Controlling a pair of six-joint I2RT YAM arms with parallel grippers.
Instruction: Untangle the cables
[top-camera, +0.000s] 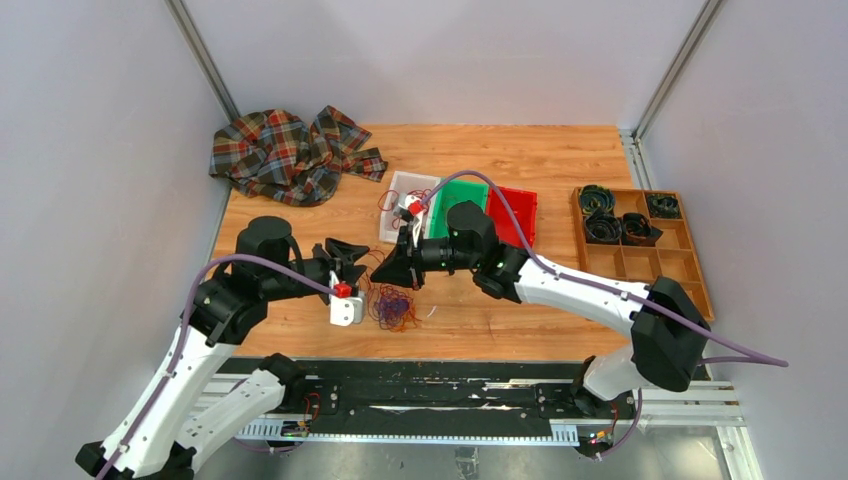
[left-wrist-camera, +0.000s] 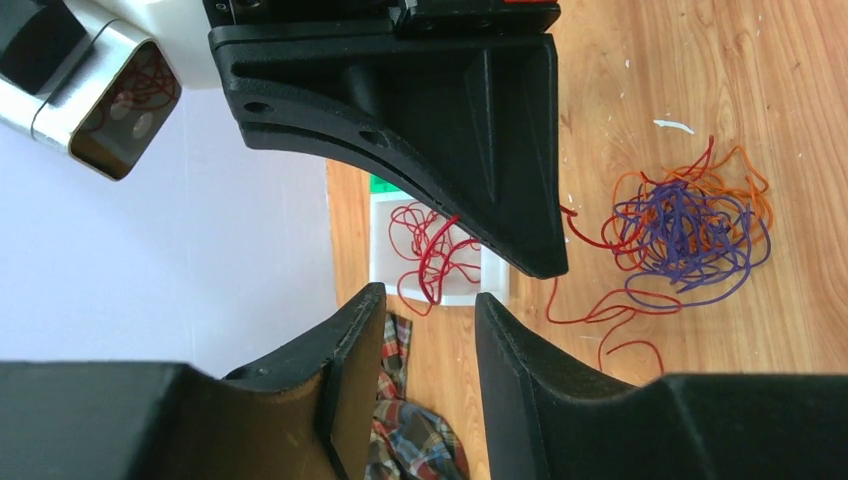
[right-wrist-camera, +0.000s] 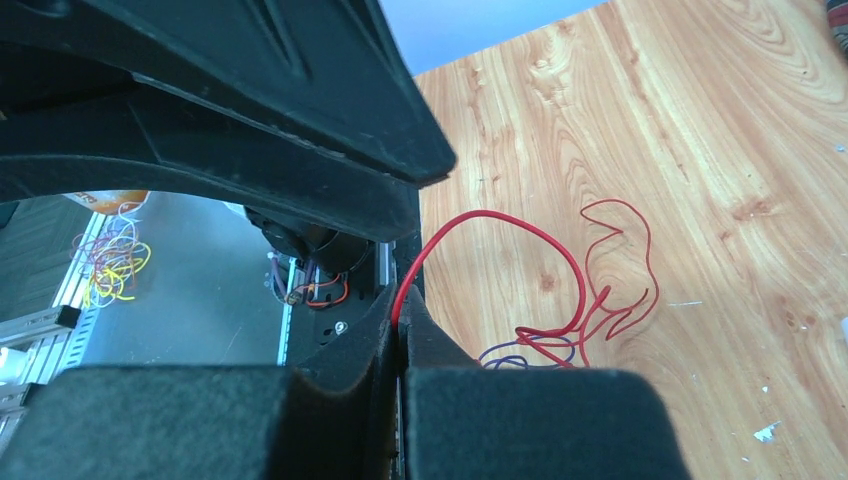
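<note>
Crumpled plaid cloth (top-camera: 290, 152) at the wooden surface's (top-camera: 520, 150) far left. 3 bins side by side at centre: white (top-camera: 397, 228), green (top-camera: 462, 195), red (top-camera: 520, 207). A compartmented wooden tray (top-camera: 690, 266) at right holds black coils (top-camera: 606, 228).

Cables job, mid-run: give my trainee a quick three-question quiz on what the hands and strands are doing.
1. True or false: the left hand is shut on a purple strand.
2. Which colour of cable does the right hand pinch? A purple, B red, C orange.
3. Fill in: loose red strands lie over the ___ tray.
Key: 1 false, it is open and holds nothing; 2 B, the red cable; 3 white.
</note>
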